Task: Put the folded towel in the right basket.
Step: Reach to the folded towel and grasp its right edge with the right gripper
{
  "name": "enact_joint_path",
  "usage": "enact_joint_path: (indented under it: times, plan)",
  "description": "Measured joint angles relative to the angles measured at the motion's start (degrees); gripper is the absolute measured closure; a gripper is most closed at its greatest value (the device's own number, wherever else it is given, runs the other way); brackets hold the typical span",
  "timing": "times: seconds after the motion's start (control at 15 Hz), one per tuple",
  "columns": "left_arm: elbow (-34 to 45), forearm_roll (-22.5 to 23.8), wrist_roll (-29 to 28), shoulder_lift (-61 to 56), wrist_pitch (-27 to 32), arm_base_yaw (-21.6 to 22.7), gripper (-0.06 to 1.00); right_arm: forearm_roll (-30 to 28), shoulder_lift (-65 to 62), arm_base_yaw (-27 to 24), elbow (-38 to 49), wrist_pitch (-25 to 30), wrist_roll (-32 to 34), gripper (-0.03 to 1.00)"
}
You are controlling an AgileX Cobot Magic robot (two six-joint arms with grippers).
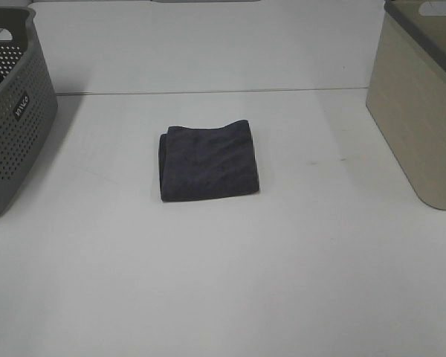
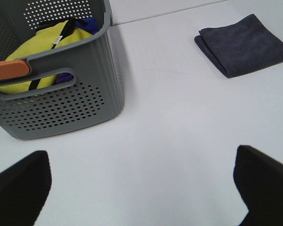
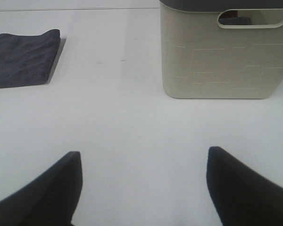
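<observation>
The grey basket (image 1: 15,126) at 10 o'clock on the desk (image 1: 223,282) is cut off by the overhead picture's edge, and its label (image 1: 21,105) is too small to read. The beige basket (image 1: 416,126) at 2 o'clock is cut off too, its inside hidden. Its handle slot (image 3: 253,19) shows a dark shape I cannot identify. Of the left gripper (image 2: 141,183) and right gripper (image 3: 144,183), only blurred finger ends show

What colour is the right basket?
Beige basket, dark grey rim; best in right wrist view.
</observation>
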Motion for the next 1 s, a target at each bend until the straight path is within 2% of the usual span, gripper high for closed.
enact_joint_path:
  times: [1.0]
  plan:
    - [0.00, 0.00, 0.00, 0.00, 0.00, 0.00, -0.04, 0.00, 0.00, 0.00, 0.00, 0.00, 0.00, 0.28]
